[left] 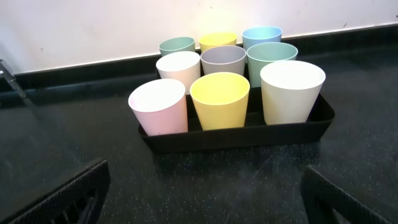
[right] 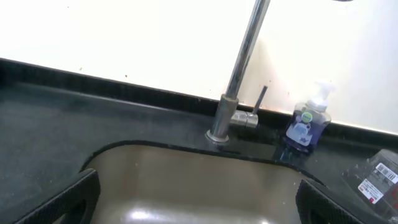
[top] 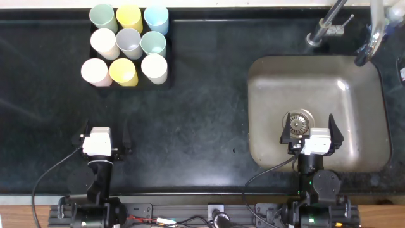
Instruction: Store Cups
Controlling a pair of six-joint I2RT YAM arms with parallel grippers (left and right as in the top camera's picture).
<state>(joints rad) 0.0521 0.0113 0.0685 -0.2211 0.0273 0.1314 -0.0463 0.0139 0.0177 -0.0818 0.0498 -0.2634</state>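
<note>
Left gripper (top: pixel 105 132): lower left of the top view; jaws wide apart, holding nothing
Right gripper (top: pixel 310 128): lower right, over the sink (top: pixel 354 88); spread wide, empty
Cups (top: pixel 130 44): upper left; nine upright, three by three, in a black tray (left: pixel 236 138)
Progress: every cup seen sits in the tray; storing looks done

Left arm (top: pixel 100 179) and right arm (top: pixel 308 163) tucked back by their bases, jaws open wide.
</note>
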